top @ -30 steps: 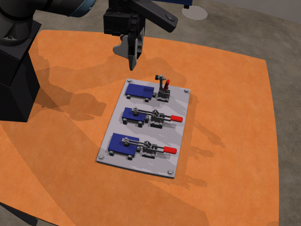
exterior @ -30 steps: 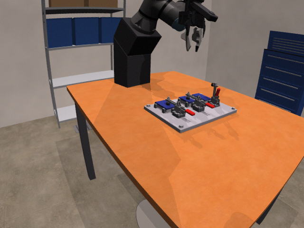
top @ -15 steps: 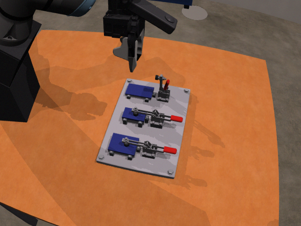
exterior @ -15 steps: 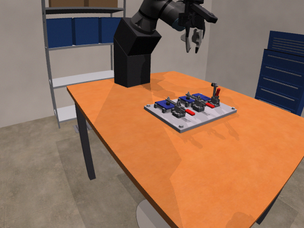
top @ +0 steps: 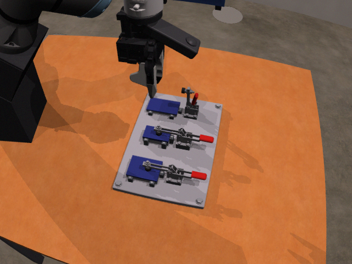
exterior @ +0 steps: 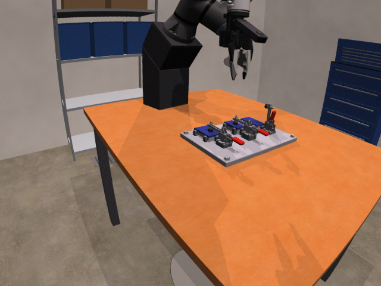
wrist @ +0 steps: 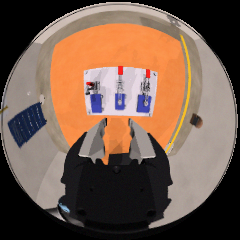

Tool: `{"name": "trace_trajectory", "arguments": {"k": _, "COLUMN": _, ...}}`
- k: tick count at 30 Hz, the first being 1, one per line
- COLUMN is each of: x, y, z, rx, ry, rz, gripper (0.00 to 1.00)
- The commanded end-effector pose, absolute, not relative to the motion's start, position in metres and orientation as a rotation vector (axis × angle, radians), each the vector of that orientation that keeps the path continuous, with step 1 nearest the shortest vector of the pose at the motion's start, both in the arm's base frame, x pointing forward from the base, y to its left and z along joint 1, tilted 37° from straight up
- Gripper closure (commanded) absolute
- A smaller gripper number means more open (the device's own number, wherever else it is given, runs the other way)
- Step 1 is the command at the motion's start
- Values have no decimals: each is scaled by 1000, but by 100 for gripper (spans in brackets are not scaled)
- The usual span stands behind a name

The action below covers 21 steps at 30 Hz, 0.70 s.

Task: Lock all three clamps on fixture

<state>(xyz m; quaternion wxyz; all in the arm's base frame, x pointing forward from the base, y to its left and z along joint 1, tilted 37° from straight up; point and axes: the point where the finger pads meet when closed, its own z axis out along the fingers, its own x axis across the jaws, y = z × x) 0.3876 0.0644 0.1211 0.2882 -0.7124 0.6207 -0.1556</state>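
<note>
A grey fixture plate (top: pixel 205 159) (exterior: pixel 261 148) (wrist: pixel 152 75) lies on the orange table (top: pixel 270 119) (exterior: pixel 184 190) and carries three toggle clamps, each beside a blue part. The far clamp's red handle (top: pixel 194 98) (exterior: pixel 272 115) (wrist: pixel 89 84) stands upright and its bar (top: pixel 187 91) is raised off its blue part (top: pixel 163 105). The middle handle (top: pixel 206 138) (exterior: pixel 263 131) (wrist: pixel 120 70) and the near handle (top: pixel 198 175) (exterior: pixel 238 140) (wrist: pixel 148 74) lie flat, with their bars down on their blue parts. My gripper (top: pixel 152 92) (exterior: pixel 238 75) (wrist: pixel 117 118) hangs well above the plate's far left end, its fingers partly apart and empty.
The black robot base (top: pixel 17 85) (exterior: pixel 166 77) stands at the table's far left corner. A metal shelf rack (exterior: pixel 92 37) with blue bins stands behind the table. A blue drawer cabinet (exterior: pixel 353 95) stands at the right.
</note>
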Motion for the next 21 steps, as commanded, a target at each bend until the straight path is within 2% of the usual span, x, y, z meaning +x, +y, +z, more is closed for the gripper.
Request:
{"name": "trace_trajectory", "arguments": {"k": 1, "x": 397, "y": 65, "z": 118, "rx": -1915, "ry": 1673, "rz": -435, "gripper": 72}}
{"name": "trace_trajectory", "arguments": {"k": 14, "x": 400, "y": 65, "z": 116, "rx": -1918, "ry": 1675, "rz": -439, "gripper": 72}}
{"name": "trace_trajectory", "arguments": {"k": 21, "x": 417, "y": 117, "z": 142, "rx": -1918, "ry": 1675, "rz": -439, "gripper": 72}}
